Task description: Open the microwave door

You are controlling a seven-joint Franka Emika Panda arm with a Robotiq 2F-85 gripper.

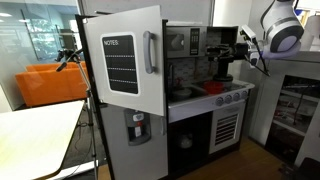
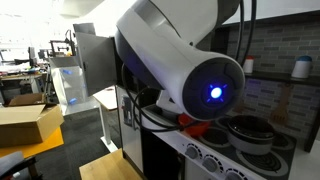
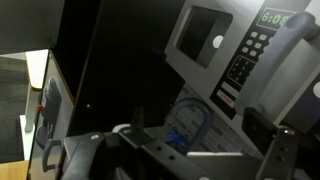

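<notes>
The arm [image 2: 185, 65] fills an exterior view, hiding the microwave [image 3: 225, 50], itself cropped in the wrist view.

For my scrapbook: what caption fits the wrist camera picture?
Open claw faces the toy microwave, its door shut.

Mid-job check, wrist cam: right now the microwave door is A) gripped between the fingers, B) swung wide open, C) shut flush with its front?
C: in the wrist view the microwave door sits flush beside the button panel, and the open gripper holds nothing.
</notes>
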